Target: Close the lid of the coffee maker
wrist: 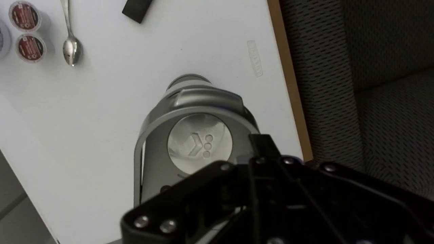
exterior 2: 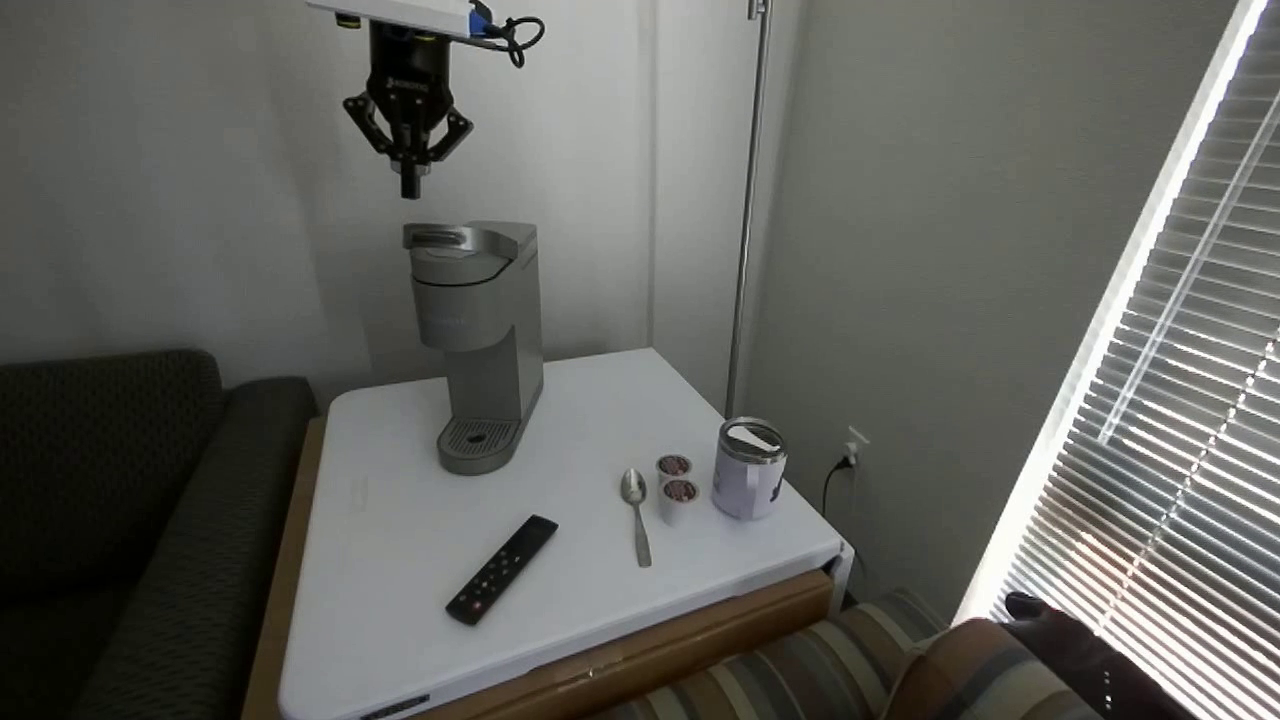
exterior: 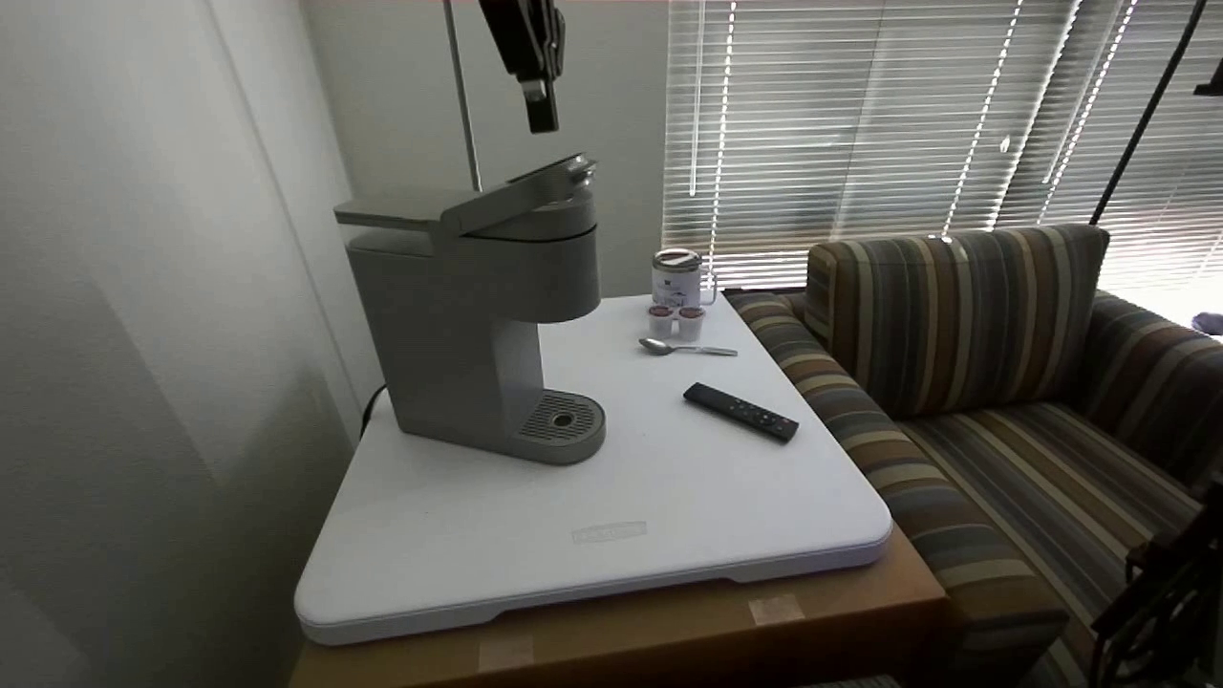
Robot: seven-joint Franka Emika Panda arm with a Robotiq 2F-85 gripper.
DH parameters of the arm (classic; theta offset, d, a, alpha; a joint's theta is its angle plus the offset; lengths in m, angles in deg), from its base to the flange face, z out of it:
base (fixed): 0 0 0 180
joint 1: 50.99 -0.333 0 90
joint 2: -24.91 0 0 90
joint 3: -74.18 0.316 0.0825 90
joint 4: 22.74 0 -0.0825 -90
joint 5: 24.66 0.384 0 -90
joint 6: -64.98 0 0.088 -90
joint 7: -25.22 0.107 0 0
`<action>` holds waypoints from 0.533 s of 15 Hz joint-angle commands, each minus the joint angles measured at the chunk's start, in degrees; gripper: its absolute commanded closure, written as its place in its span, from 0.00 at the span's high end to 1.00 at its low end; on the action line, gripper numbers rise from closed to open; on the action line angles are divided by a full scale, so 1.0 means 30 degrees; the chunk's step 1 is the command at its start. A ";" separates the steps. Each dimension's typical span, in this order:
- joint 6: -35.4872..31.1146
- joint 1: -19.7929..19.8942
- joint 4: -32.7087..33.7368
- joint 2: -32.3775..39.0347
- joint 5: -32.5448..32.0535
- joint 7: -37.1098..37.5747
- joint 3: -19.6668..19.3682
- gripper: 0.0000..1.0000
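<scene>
The grey coffee maker [exterior: 439, 325] stands upright on the white table; it also shows in an exterior view [exterior 2: 483, 350]. Its lid [exterior: 521, 196] slopes up toward the front, its front edge raised a little above the head. The lid also shows in an exterior view [exterior 2: 440, 237] and from above in the wrist view [wrist: 206, 97]. My gripper [exterior: 543, 117] points down above the lid's front, apart from it. It is shut with its fingertips together and holds nothing, as seen in an exterior view [exterior 2: 410, 182] and the wrist view [wrist: 263, 140]. The lid's underside is hidden.
A black remote [exterior: 740, 411], a spoon [exterior: 688, 349], two pods [exterior: 675, 323] and a lidded mug [exterior: 678, 277] lie or stand on the white table [exterior: 459, 545]. A wall is close behind the coffee maker. A striped armchair [exterior: 955, 325] stands beside the table.
</scene>
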 commanded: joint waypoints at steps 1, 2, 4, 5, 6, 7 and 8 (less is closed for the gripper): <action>0.0657 0.0154 -0.0275 -0.0124 0.0065 0.1225 -0.0154 0.00; 0.0657 0.0199 -0.0288 -0.0028 0.0108 0.1548 -0.0130 0.00; 0.0541 0.0291 -0.0316 0.0174 0.0168 0.1863 -0.0049 0.00; 0.0436 0.0345 -0.0332 0.0301 0.0213 0.1971 -0.0006 0.00; 0.0422 0.0400 -0.0349 0.0441 0.0276 0.2006 0.0047 0.00; 0.0403 0.0438 -0.0347 0.0568 0.0326 0.2005 0.0085 0.00; 0.0329 0.0482 -0.0336 0.0733 0.0385 0.1950 0.0129 0.00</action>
